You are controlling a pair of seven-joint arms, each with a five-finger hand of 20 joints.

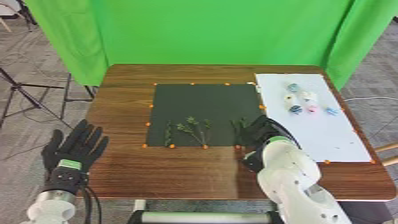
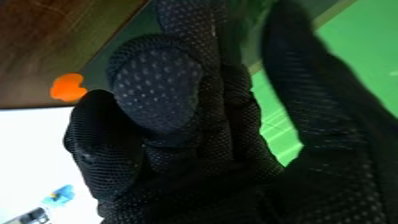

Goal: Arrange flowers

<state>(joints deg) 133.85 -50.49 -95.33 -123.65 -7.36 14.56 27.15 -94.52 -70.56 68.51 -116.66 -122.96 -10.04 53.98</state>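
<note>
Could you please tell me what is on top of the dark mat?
Green stems lie on the near half of the dark mat, from its left side to beside the right robot hand. Whatever lies beneath that hand cannot be seen.

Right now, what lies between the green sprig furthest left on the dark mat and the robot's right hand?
In the head view, more greenery lies between that sprig and the right hand: a central cluster on the dark mat.

Brown wooden table [image 1: 169, 175], pretty basic setup tbh. Dark squarish mat [image 1: 195, 102] around middle, long white sheet [image 1: 333, 140] right beside it on right side. Little orange blobs [image 1: 145, 146] dotted along edges of both.
</note>
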